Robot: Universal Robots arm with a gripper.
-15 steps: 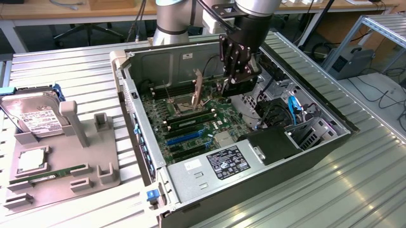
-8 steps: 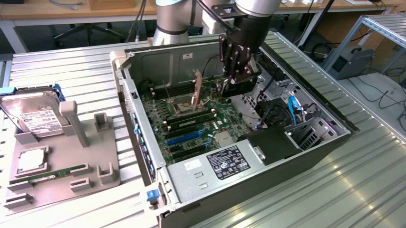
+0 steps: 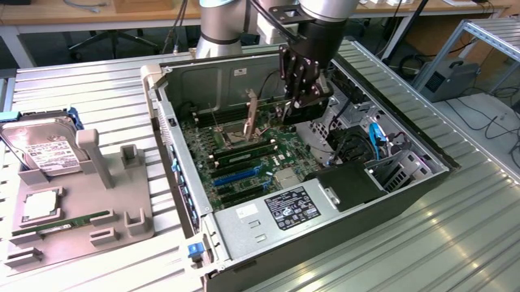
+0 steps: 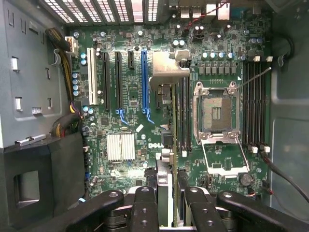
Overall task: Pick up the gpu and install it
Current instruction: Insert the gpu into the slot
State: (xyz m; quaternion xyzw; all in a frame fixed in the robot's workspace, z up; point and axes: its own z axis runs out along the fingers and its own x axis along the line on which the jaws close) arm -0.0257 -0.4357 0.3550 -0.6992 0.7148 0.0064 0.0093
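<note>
The gpu (image 4: 167,72) hangs edge-on in the gripper (image 4: 166,208), whose jaws are partly closed on the card's near end, one finger (image 4: 145,205) on each flat face. It is held in the air above the board (image 4: 135,130), inside the open case (image 3: 150,82), and is not seated in any slot. In the wrist view its thin edge runs straight away from the fingers, and its silvery bracket leads, toward the case's slotted wall (image 4: 96,9); the long axis lies parallel to the slots below. The card sits over the strip of board between the blue slot (image 4: 144,82) and the RAM slots (image 4: 182,113), with the open CPU socket (image 4: 216,113) just beyond those. A black slot (image 4: 118,79) and a white slot (image 4: 90,77) lie farther over, and a finned heatsink (image 4: 120,147) is near the blue slot's end. In the exterior view the gripper (image 3: 305,91) reaches down into the case, near cables (image 3: 375,137). A drive (image 3: 45,152) lies on a tray (image 3: 122,219) at that view's left, well apart.
</note>
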